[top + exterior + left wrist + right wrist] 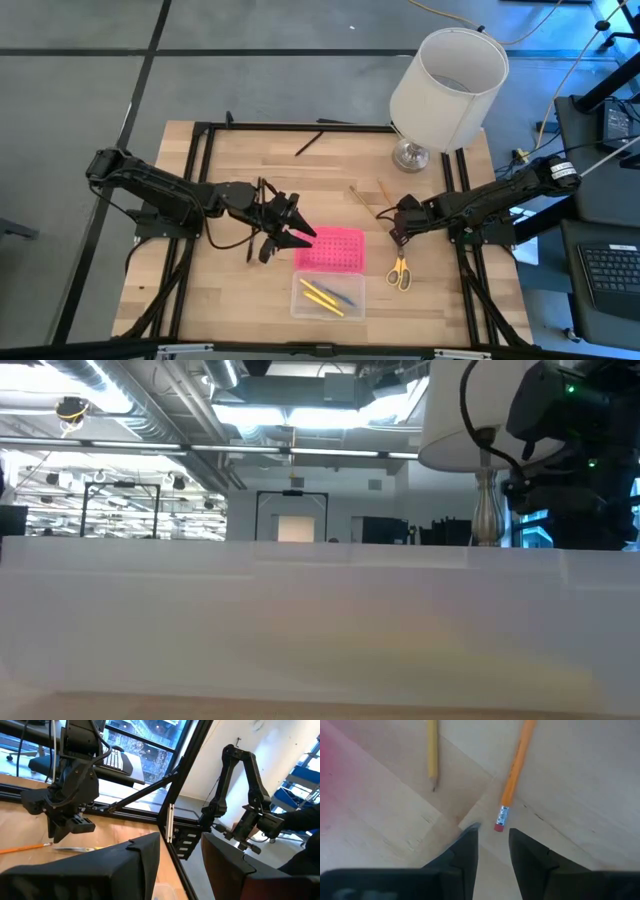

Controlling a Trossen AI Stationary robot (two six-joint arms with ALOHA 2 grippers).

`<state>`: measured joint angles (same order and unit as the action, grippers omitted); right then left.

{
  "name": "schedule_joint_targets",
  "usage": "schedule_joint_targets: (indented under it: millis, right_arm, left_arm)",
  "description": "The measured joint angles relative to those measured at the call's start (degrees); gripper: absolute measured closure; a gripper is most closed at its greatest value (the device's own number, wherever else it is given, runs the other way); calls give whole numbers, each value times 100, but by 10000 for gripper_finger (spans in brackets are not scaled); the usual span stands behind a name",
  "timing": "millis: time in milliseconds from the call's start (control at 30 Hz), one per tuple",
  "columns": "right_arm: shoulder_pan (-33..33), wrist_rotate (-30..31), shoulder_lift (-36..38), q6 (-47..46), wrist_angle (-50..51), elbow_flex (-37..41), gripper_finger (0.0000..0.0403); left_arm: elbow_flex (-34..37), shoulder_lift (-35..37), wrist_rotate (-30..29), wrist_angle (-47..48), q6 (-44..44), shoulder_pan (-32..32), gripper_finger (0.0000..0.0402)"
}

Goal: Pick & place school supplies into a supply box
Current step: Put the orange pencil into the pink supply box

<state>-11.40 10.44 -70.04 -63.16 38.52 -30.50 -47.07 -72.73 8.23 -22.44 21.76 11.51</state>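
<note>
The left gripper (297, 228) waits, jaws narrowly parted and empty, at nine o'clock of the supply box (329, 270), while the right gripper (492, 842), jaws narrowly apart, hangs over the orange pencil (514, 776), seemingly about to grasp it next.

We are seeing even, bright light falling on the surface (240, 160), with soft shadows lying under the lamp (447, 80). Ceiling lights are glaring to the left of the lamp in the low view, where a blurred pale band is filling the foreground.
</note>
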Motion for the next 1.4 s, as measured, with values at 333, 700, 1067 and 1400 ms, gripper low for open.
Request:
schedule_joint_targets:
  millis: [333,700,1067,1400]
  right_arm:
    - [286,11,0,197,2,0,288]
    - [337,-114,0,329,-9,0,288]
    - [337,-141,0,344,-11,0,288]
    - [337,-146,0,326,-11,0,307]
  left_arm:
    - [0,-2,0,2,2,0,265]
    - [0,-2,-2,2,-43,0,265]
    - [0,-2,-2,2,-67,0,265]
    - [0,-4,-2,2,-96,0,265]
